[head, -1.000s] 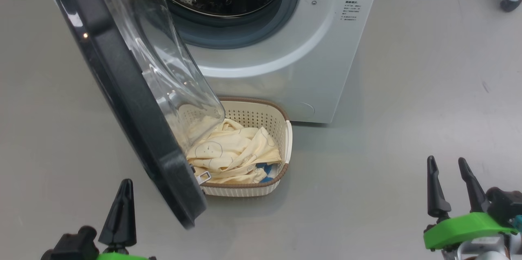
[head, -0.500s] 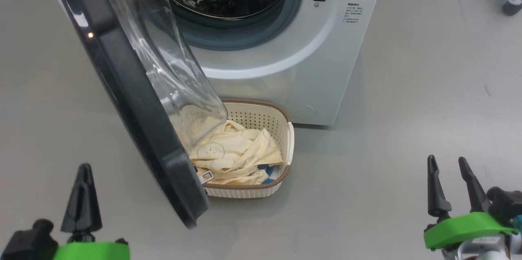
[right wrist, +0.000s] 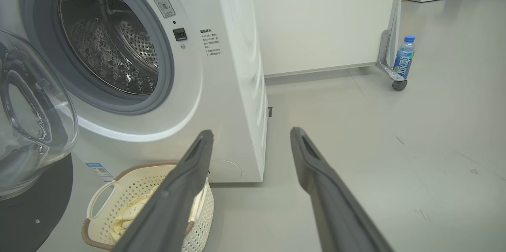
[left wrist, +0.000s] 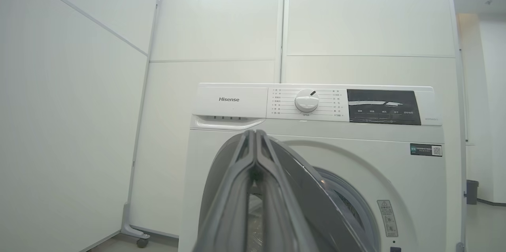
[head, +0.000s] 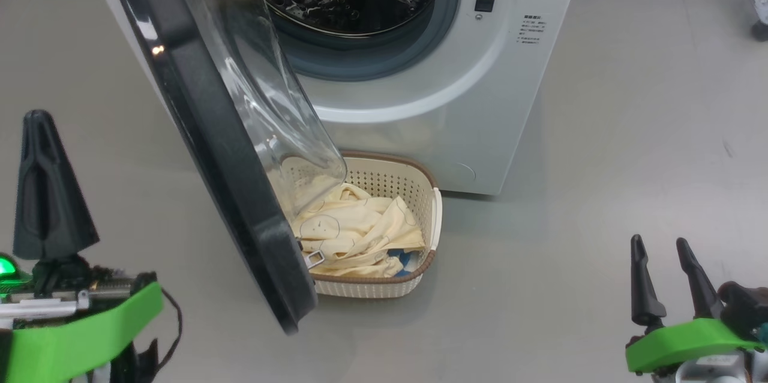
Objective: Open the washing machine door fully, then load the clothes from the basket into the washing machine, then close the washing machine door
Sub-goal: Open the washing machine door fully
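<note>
In front of the washer (head: 456,107), my left pincer (head: 39,125) has climbed in the past second from the head view's bottom edge to its left side, where it looms larger. My head has shifted too, so the washer sits a little further right in that view. The door (head: 204,131) juts out toward me, its black rim standing between that pincer and the basket (head: 433,215). The door's glass bowl overhangs the basket's left part. The basket rests on the floor (head: 600,161) near the washer's foot, with the clothes (head: 354,233) heaped inside. Bare floor lies open right of the basket. My left pincer is clenched on nothing, its fingers pressed together and aimed at the washer's front. My right pincer (head: 658,245) hangs low at right, released, fingers spread, well apart from the basket.
</note>
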